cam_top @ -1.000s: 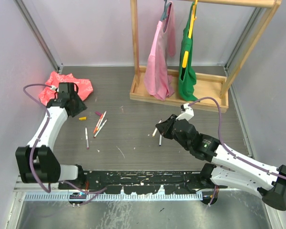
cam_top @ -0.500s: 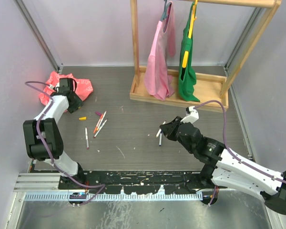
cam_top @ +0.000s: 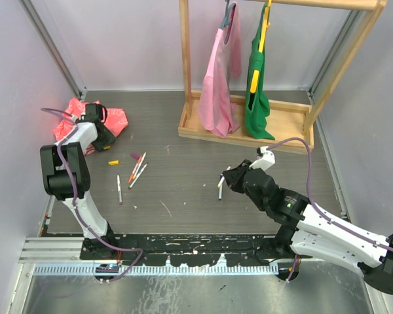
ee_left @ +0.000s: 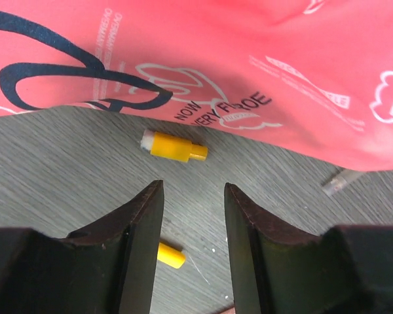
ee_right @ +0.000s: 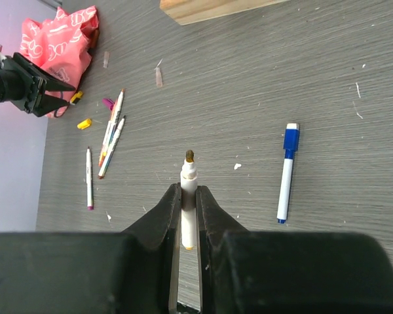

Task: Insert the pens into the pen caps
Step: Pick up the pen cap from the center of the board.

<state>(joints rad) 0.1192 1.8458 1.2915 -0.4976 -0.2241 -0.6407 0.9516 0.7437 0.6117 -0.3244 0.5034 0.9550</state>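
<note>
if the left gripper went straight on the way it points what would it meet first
Probably the yellow pen cap lying just ahead of the left gripper, then the red bag behind it.

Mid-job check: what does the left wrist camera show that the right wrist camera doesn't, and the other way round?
Left wrist only: the lettering on the red bag, and the white end of the yellow cap lying just ahead of the open left hand. Right wrist only: the right hand shut on an uncapped pen, a blue pen lying beside it, a cluster of pens, the wooden base. Both: the red bag, the left hand, small yellow pieces by it, the grey table.
</note>
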